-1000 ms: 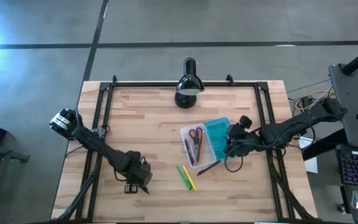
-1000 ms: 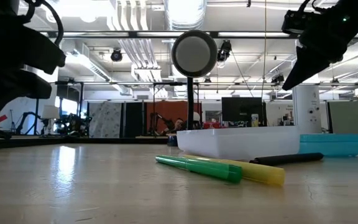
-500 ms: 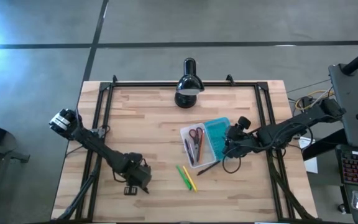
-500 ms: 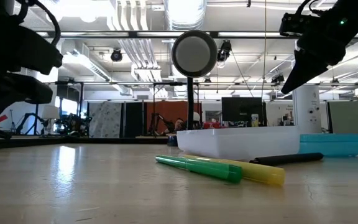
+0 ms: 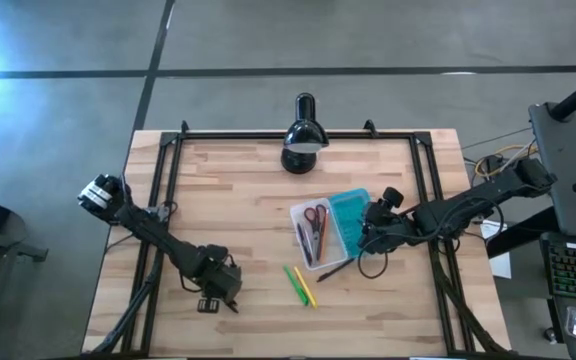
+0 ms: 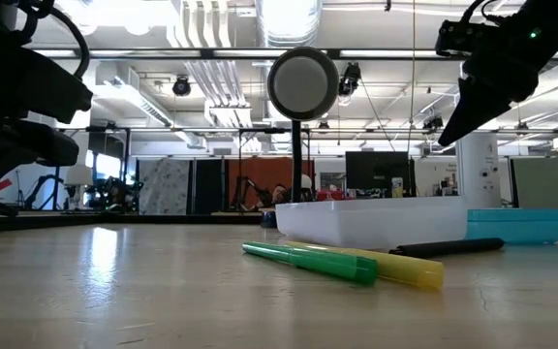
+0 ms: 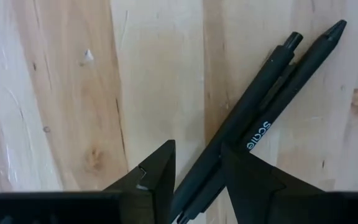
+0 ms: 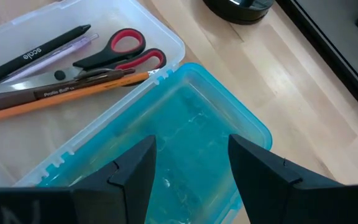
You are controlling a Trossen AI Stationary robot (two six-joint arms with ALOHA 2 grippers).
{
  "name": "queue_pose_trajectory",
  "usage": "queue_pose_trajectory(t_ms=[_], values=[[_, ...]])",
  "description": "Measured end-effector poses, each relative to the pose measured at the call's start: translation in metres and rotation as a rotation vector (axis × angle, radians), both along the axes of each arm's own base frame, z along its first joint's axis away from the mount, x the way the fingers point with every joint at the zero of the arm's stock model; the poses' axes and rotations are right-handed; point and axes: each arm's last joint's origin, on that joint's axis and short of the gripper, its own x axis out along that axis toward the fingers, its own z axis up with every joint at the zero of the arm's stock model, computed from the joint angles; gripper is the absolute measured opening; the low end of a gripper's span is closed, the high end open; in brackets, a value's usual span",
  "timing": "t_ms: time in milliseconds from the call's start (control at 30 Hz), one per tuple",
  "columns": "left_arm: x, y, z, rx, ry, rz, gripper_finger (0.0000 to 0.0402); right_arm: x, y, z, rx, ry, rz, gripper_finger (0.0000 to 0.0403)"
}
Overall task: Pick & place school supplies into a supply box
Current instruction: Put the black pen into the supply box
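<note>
High view: the left gripper (image 5: 211,300) sits at lower left of the table (image 5: 228,190), fingers parted around two black pens (image 7: 260,118) lying on the wood, not clamped; the right gripper (image 5: 365,238) hovers right of centre over the teal lid (image 8: 166,143), fingers spread and empty; the clear tray (image 5: 314,235) holds scissors (image 8: 126,53) and pens; green marker (image 5: 295,284) and yellow marker (image 5: 308,287) lie just below it.

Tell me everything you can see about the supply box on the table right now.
The supply box is a small rectangular plastic case lying open and flat on the wooden table, right of centre. Its translucent clear tray holds red-handled scissors, a black pen and an orange pen. The hinged teal-blue lid lies folded out beside the tray, under the open right gripper.
</note>
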Motion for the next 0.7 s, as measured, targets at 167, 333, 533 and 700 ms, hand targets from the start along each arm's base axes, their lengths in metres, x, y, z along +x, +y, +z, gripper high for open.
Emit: queue_pose_trajectory(t_ms=[167, 333, 533, 700], values=[[-0.003, -0.002, -0.002, 0.001, 0.004, -0.011, 0.0113, 0.0, 0.0, 0.0, -0.001, 0.0, 0.0, 0.0192], [-0.009, -0.005, -0.005, 0.01, 0.015, -0.033, 0.0112, 0.0, 0.0, 0.0, -0.001, 0.0, 0.0, 0.0192], [-0.011, -0.008, -0.008, 0.03, 0.016, -0.032, 0.0112, 0.0, 0.0, 0.0, -0.002, 0.001, 0.0, 0.0192], [-0.01, -0.007, -0.01, 0.038, 0.015, -0.01, 0.0105, 0.0, 0.0, 0.0, -0.002, 0.001, -0.001, 0.0192]])
